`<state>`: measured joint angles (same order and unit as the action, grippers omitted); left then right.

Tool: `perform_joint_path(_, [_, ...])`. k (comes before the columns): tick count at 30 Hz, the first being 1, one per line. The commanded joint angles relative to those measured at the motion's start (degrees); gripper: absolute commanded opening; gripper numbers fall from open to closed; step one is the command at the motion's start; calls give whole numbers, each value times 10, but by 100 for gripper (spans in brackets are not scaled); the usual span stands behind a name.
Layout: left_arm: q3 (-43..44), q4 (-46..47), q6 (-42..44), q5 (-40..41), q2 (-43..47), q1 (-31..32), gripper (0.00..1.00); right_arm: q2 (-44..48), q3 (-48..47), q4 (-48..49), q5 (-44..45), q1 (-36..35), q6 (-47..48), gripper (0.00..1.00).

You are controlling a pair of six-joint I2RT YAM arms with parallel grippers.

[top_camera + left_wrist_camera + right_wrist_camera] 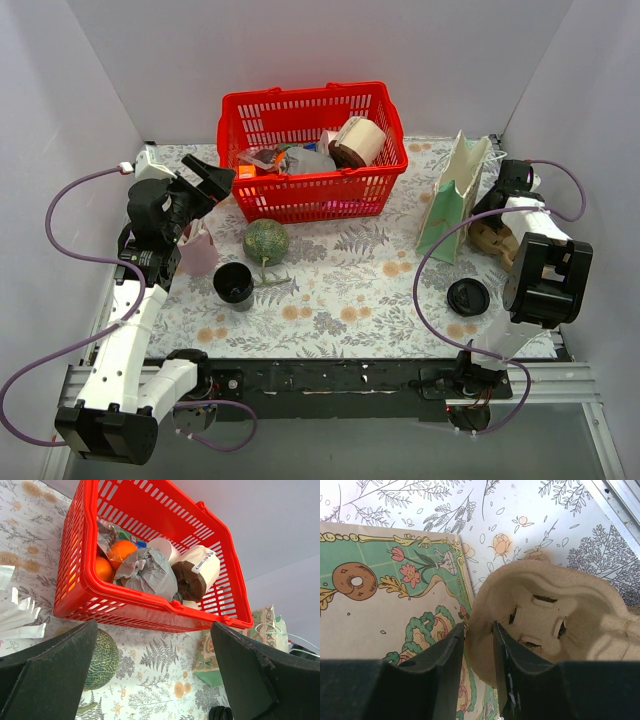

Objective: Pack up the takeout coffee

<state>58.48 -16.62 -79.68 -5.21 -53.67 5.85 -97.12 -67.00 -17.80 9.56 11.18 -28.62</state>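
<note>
Inside red basket (125, 594): oranges (121, 551), paper rolls (201, 569), grey wrapper (150, 572); left pincer (152, 635) open; right pincer (479, 630) nips pulp carrier (555, 610).

I have open tablecloth (350, 285) between the melon (266, 240) and the paper bag (452, 195). The red basket (310, 195) walls off the back; the bag crowds the cardboard tray (560, 600).

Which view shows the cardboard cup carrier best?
Right wrist: the cup carrier is close up, its sockets and rim clear, beside the paper bag. The top view shows only a brown patch, partly hidden by the right arm. The left wrist view misses it.
</note>
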Motion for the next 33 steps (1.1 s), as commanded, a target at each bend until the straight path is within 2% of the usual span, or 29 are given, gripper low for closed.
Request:
perform_joint_path(1, [-5, 10, 10, -8, 8, 0, 98, -3, -26, 9, -9, 0, -11, 38])
perform_joint_path(19, [-2, 10, 12, -8, 8, 0, 98, -28, -30, 10, -10, -1, -7, 32])
perform_joint_path(21, [-2, 10, 13, -8, 8, 0, 98, -30, -29, 10, -13, -1, -8, 27])
perform_joint_path(27, [-1, 10, 13, -6, 8, 0, 98, -21, -4, 31, -14, 0, -21, 23])
perform_joint_path(33, [-1, 10, 14, -6, 8, 0, 98, -18, 12, 51, -21, 0, -38, 24])
